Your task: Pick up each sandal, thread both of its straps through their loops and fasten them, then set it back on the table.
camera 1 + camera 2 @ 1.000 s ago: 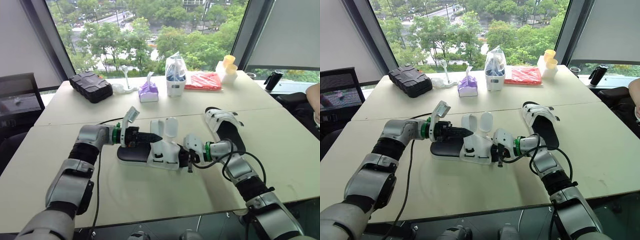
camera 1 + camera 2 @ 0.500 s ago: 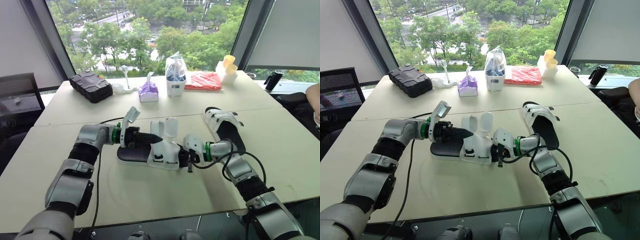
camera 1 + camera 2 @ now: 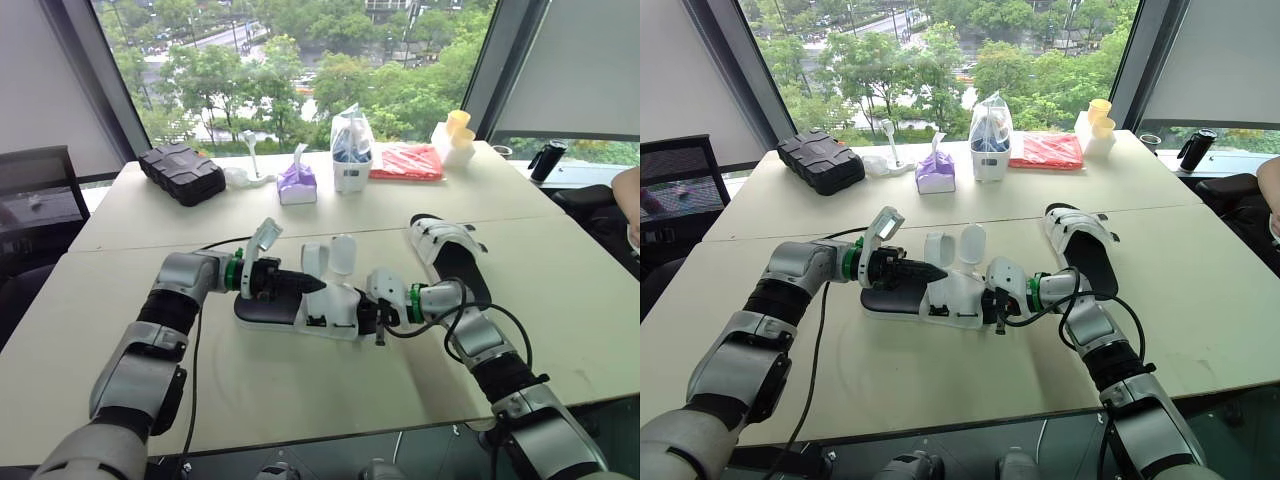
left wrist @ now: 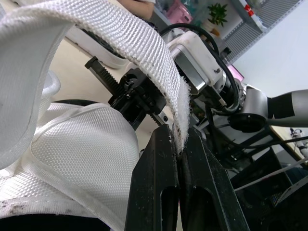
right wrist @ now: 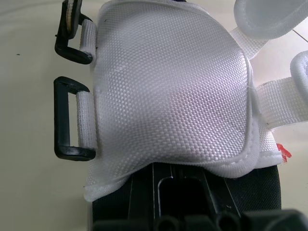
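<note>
The left gripper (image 4: 178,144) was pinched fully closed on the frayed tip of a white woven strap (image 4: 120,43). Over the last second it had sunk a little and slid toward the right gripper (image 3: 372,315), taking the strap end with it, while the sandal (image 3: 300,310) and the right arm had stayed put. I judge the strap was being carried across the upper toward its loop, with the threading itself not yet begun.

The right gripper sat at the sandal's far end, tucked under the upper. Whether it was clamped on the sandal could not be told.

The strap was flat, coarse webbing with a fuzzy hook-and-loop face along its edge, and it was limp enough to arch from the shoe. The upper panel (image 5: 168,96) was a domed white mesh with a stitched rim. Beside it hung two black loops (image 5: 72,120), rigid rectangular rings on short web tabs. The lower one was plainly empty.

The sandal lay on its smooth black sole on the pale bench (image 3: 300,400), between the two grippers. The second sandal (image 3: 447,250) lay flat, well apart, beyond the right arm.
</note>
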{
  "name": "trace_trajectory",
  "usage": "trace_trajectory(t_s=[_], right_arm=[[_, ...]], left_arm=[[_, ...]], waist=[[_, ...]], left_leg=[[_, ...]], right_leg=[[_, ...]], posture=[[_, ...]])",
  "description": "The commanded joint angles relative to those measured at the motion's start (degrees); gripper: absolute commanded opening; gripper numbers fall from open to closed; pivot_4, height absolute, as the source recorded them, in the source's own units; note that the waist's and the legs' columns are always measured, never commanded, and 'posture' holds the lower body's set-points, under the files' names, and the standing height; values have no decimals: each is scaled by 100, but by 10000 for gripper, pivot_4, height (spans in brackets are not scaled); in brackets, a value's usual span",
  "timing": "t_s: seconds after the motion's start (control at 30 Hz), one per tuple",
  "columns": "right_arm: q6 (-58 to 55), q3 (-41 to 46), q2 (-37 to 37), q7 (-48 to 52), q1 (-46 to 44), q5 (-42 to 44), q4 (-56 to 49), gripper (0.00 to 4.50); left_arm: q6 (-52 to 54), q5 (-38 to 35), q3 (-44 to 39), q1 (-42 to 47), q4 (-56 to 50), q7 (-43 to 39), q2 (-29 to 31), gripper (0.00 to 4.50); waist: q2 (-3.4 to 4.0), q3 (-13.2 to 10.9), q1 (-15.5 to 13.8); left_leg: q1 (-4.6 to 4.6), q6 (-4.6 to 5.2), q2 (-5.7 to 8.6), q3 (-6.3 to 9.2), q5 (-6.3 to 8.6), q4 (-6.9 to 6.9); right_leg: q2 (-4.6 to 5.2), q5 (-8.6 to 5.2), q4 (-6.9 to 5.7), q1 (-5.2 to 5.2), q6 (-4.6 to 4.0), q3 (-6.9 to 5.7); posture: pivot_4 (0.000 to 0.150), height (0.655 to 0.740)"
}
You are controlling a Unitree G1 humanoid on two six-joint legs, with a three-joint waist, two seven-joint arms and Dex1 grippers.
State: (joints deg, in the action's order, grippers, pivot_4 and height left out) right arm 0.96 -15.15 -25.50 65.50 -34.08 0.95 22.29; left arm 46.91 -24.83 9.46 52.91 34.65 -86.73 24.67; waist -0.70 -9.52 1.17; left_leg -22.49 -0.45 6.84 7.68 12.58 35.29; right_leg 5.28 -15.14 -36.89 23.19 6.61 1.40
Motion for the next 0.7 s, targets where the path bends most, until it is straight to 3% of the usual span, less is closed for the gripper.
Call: trace_trajectory(t_s=[0.03, 0.7], right_arm=[[-149, -393, -17, 112, 240, -276, 174, 0], [-197, -399, -62, 130, 318, -275, 65, 0]], left_arm=[[-283, 124, 49, 64, -53, -108, 59, 366], [-1070, 512, 41, 398, 683, -243, -145, 366]], waist=[[0, 0, 0], [0, 0, -4]], left_leg=[[0, 0, 0, 0, 0, 0], [0, 0, -1, 0, 0, -3]], right_leg=[[0, 0, 0, 0, 0, 0], [-3, 0, 0, 2, 0, 0]], posture=[[1500, 7400], [1500, 7400]])
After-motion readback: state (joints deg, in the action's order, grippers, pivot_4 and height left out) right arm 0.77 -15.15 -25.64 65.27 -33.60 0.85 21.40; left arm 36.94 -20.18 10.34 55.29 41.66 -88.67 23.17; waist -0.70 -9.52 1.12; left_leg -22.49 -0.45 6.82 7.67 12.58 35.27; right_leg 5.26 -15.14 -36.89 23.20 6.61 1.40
